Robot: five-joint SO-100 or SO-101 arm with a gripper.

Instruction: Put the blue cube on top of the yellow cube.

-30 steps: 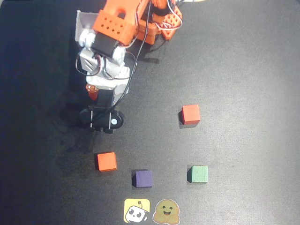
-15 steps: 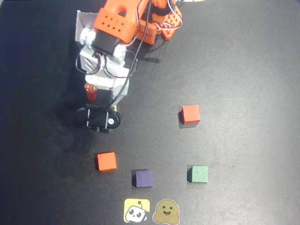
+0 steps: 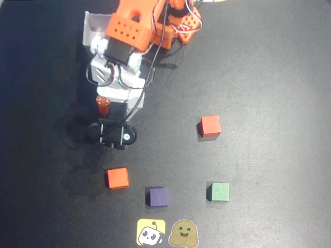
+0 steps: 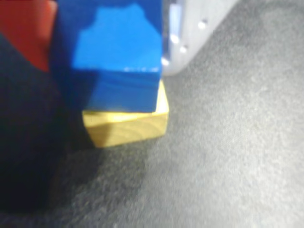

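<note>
In the wrist view the blue cube [image 4: 118, 52] rests on top of the yellow cube [image 4: 126, 126], shifted a little to the left so the yellow cube's right edge shows. My gripper [image 4: 107, 47] is shut on the blue cube, with the orange finger [image 4: 26, 28] against its left side and the pale finger [image 4: 190, 33] against its right. In the overhead view the gripper [image 3: 111, 133] hangs left of centre, and its black head hides both cubes.
On the black mat lie an orange cube [image 3: 118, 177] just below the gripper, a purple cube [image 3: 158, 197], a green cube [image 3: 219, 191] and a red-orange cube [image 3: 210, 125]. Two flat cartoon stickers [image 3: 151, 232] sit at the bottom edge. The arm's base [image 3: 176, 26] is at the top.
The gripper head shifted slightly left and up, then back right and down to about where it was. The loose cubes have not moved.
</note>
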